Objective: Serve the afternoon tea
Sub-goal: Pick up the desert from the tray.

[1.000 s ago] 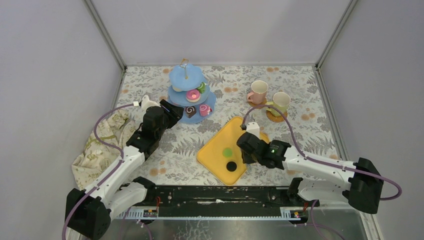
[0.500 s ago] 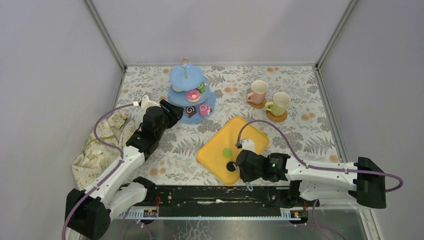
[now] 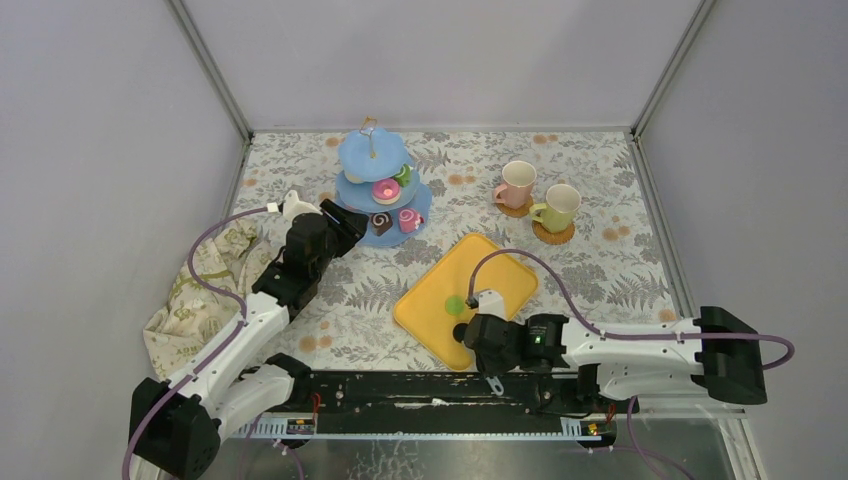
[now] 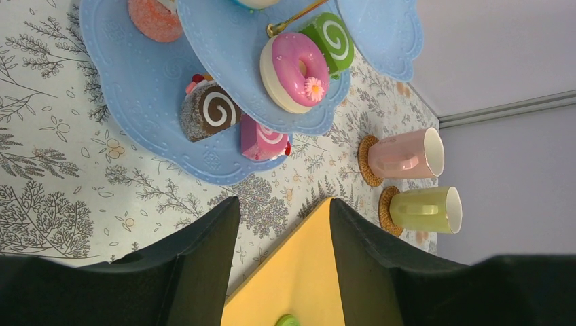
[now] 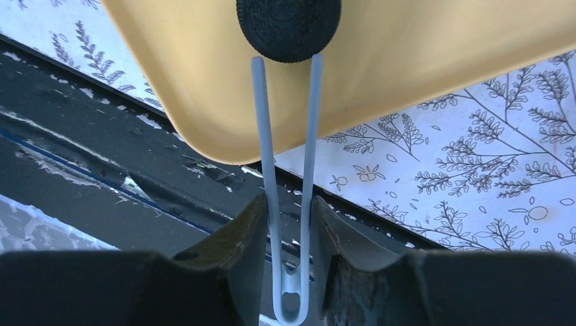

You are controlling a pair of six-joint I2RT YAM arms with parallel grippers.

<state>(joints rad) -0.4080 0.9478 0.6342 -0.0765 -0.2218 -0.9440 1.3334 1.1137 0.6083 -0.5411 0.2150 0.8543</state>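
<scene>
The right gripper (image 5: 286, 217) clamps pale blue tongs (image 5: 262, 129), tips against the black cookie (image 5: 289, 24) on the yellow tray (image 5: 441, 54); the left gripper (image 4: 283, 224) gapes, empty

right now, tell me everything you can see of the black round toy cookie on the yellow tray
The black round toy cookie is a matte disc with an embossed biscuit pattern, its far part cut off in the wrist view. It lies flat on the yellow rectangular tray, by its near corner. The tips of thin pale-blue tongs, held by the right gripper, stand either side of its edge, seemingly touching it.
</scene>
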